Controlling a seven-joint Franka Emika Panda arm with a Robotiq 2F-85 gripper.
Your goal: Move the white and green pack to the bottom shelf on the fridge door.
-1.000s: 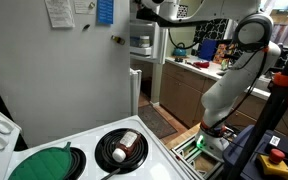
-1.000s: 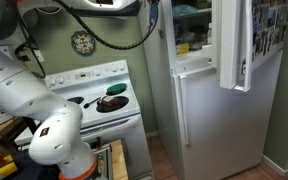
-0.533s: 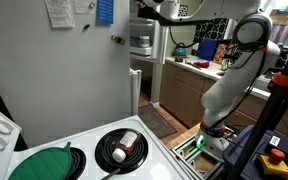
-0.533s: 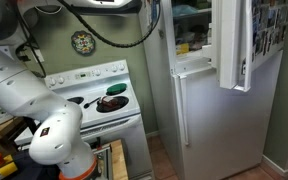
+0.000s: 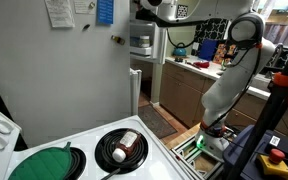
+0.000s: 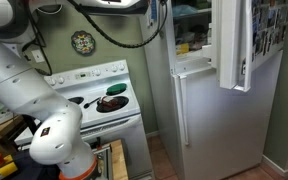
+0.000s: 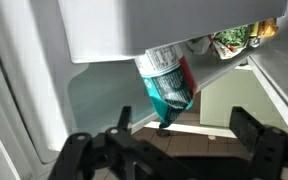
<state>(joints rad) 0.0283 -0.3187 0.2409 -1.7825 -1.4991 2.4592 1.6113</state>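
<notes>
In an exterior view, one stove (image 5: 162,152) shows two burners. One lies under a green pot holder (image 5: 44,165). The other bears one small bottle, lying on its side. One arm (image 5: 229,75) rises beside the fridge (image 5: 74,80).

In an exterior view, one upper fridge door (image 6: 234,40) stands open.

In the wrist view, one white and green pack (image 7: 167,80) hangs tilted, its top just under a door shelf (image 7: 134,30). The gripper (image 7: 181,125) is spread wide and empty, clear of the pack.
</notes>
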